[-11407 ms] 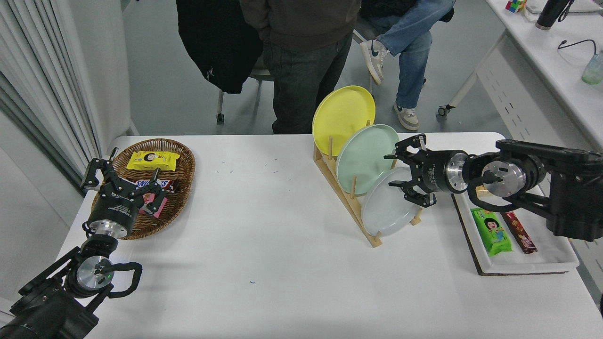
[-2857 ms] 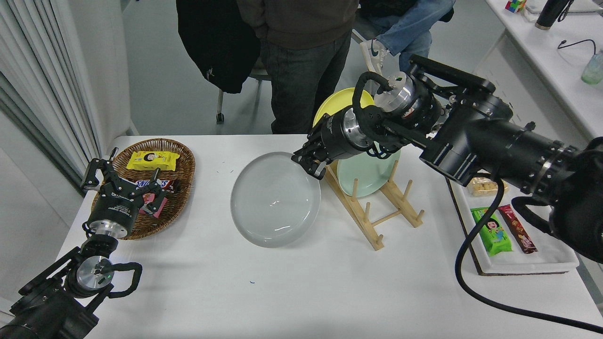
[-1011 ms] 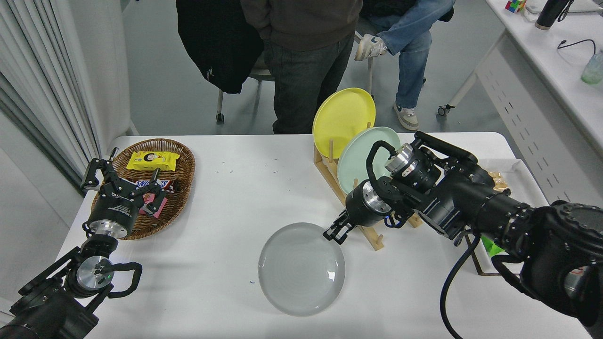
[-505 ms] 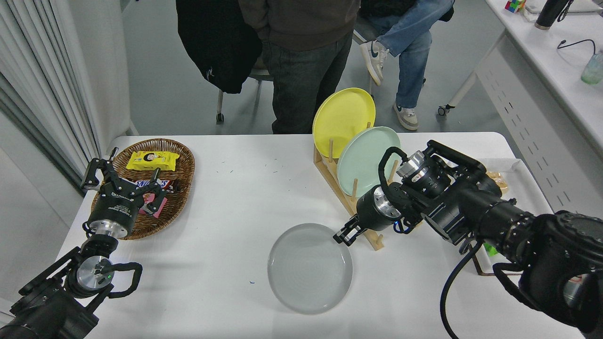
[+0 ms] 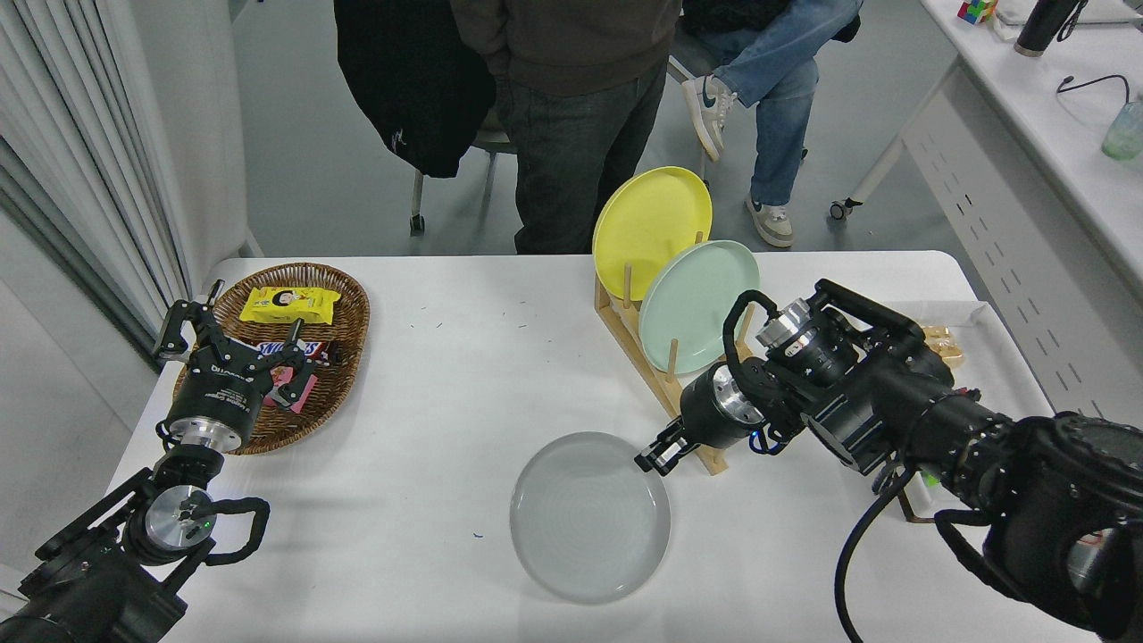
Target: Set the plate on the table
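White table [image 5: 429,384] bears plate [image 5: 589,516].

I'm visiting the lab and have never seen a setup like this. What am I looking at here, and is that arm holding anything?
This is one view from a camera high on a two-armed robot, looking down over its white table. The black arms are its own. The left tool is parked, open, over a snack basket. The right tool is closed on the rim of a grey plate, which looks flat on the table. Behind it a wooden rack holds a yellow plate and a mint plate. A tray sits at the right. People wait at the far side.
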You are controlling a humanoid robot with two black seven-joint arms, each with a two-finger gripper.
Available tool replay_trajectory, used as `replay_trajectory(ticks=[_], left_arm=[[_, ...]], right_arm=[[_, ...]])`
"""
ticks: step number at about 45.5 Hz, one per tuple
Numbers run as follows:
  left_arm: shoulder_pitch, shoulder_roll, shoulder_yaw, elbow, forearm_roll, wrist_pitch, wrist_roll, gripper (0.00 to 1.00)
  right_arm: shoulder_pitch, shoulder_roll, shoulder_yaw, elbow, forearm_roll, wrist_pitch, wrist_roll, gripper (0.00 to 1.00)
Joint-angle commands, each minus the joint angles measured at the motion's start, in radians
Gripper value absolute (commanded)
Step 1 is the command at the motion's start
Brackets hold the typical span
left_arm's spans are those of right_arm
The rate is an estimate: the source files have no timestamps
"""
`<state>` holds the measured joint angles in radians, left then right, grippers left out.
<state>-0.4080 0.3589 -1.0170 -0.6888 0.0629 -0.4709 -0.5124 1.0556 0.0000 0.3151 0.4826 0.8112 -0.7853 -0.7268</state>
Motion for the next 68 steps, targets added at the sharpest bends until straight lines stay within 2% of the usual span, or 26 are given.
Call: replay_trajectory(ticks=[1, 68], left_arm=[[0.0, 0.0, 0.0, 0.0, 0.0, -0.002, 0.0, 0.98], [0.0, 0.0, 0.0, 0.0, 0.0, 0.0, 0.0, 0.98]], right_arm=[[-0.002, 0.0, 0.012, 0.005, -0.001, 0.0, 0.0, 0.0], [-0.023, 0.0, 0.021, 0.002, 0.002, 0.0, 0.009, 0.0]])
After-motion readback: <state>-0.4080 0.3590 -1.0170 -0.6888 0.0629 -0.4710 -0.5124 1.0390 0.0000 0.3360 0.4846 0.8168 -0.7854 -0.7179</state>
